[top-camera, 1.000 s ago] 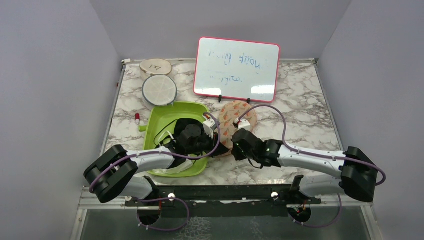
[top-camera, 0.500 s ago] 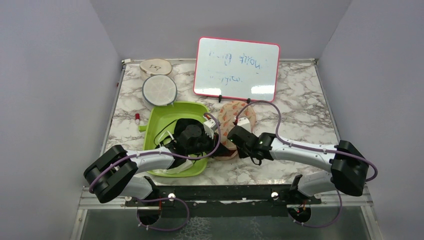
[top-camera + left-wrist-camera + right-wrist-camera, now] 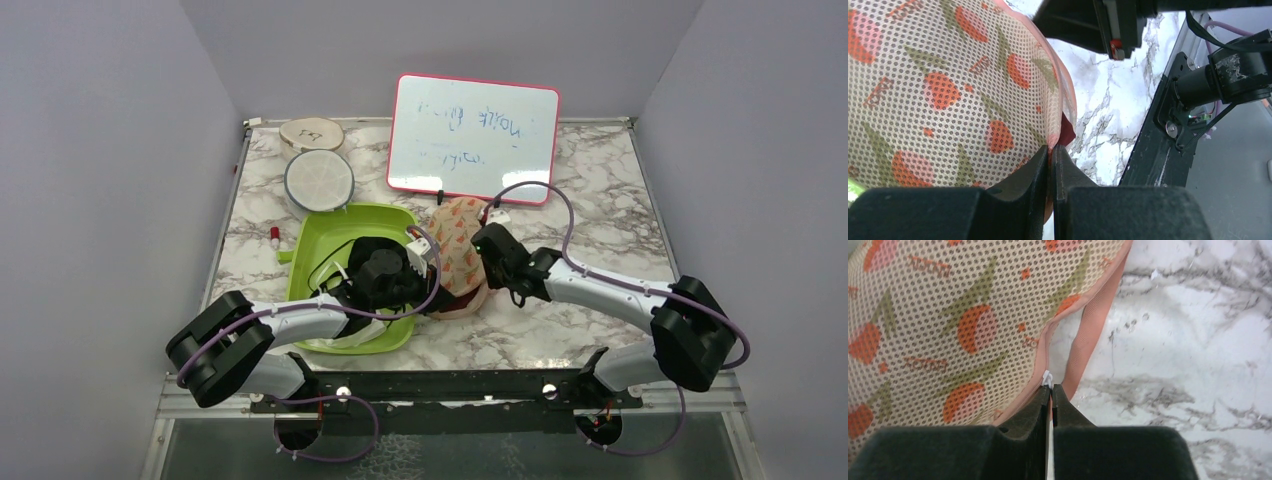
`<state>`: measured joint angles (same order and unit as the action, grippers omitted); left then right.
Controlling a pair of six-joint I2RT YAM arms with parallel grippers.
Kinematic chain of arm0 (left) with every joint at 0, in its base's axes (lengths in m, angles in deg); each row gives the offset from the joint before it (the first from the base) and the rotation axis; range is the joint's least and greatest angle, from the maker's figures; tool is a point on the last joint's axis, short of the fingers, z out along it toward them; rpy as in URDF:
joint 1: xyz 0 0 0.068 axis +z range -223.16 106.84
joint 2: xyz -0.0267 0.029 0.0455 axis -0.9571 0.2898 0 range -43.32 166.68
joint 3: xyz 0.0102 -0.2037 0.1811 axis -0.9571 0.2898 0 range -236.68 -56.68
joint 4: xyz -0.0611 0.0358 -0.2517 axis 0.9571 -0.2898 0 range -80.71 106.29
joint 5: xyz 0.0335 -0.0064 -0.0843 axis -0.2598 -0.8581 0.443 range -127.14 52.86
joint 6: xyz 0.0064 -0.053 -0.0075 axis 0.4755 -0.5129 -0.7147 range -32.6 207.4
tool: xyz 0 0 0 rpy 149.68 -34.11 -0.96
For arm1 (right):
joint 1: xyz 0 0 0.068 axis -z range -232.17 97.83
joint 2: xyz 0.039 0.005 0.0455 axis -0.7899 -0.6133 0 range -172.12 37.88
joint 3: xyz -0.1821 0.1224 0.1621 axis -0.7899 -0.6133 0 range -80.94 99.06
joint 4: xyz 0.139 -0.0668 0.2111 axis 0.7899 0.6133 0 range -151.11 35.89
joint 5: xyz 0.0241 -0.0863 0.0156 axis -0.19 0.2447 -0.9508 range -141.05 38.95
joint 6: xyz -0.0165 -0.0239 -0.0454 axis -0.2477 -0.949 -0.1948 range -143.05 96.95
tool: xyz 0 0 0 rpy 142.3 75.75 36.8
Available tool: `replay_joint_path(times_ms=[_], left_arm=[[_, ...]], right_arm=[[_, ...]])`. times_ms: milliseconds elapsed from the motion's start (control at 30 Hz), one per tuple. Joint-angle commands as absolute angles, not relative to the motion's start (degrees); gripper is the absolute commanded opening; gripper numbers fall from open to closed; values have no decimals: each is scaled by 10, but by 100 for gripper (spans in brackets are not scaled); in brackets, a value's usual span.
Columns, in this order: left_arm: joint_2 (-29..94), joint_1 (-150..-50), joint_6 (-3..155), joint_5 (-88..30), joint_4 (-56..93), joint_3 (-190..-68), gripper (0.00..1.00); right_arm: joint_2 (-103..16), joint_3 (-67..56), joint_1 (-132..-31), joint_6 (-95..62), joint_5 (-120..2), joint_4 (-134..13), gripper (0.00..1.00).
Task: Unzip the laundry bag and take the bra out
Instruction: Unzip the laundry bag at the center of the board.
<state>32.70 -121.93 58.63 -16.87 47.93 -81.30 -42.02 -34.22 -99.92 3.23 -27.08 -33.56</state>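
Note:
The laundry bag (image 3: 458, 252), peach mesh printed with orange and green leaves, lies just right of the green tub. My left gripper (image 3: 436, 292) is shut on the bag's near pink edge (image 3: 1051, 148). A sliver of the dark maroon bra (image 3: 1067, 131) shows inside the opened seam there. At the bag's far right side, my right gripper (image 3: 487, 232) is shut on the white zipper pull (image 3: 1047, 378). The pink zipper tape (image 3: 1087, 335) is split open beside the mesh panel (image 3: 948, 325). Most of the bra is hidden inside the bag.
The green tub (image 3: 330, 225) holds a black garment (image 3: 362, 250) and white cloth (image 3: 352, 340) under my left arm. A whiteboard (image 3: 472, 138) stands just behind the bag. A white mesh disc (image 3: 319, 180), a wooden disc (image 3: 311, 132) and a small red-capped item (image 3: 273, 236) lie at the far left.
My right gripper has travelled from the bag's near right edge up along its side towards the whiteboard, with the zipper pull in it. The bag's top has lifted. The left arm has held still.

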Motion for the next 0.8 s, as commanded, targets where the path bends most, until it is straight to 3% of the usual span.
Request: replay_joint_path(times_ms=[0, 167, 700, 767], left_arm=[[325, -1222, 594, -147, 476, -814, 0], [326, -1223, 595, -148, 463, -825, 0], [398, -1268, 629, -236, 420, -947, 47], [418, -1277, 633, -249, 421, -966, 49]], right_arm=[[-409, -357, -967, -69, -239, -451, 1], [-388, -387, -966, -130, -307, -527, 1], [-309, -442, -966, -127, -374, -566, 1], [-309, -437, -966, -116, -361, -557, 1]])
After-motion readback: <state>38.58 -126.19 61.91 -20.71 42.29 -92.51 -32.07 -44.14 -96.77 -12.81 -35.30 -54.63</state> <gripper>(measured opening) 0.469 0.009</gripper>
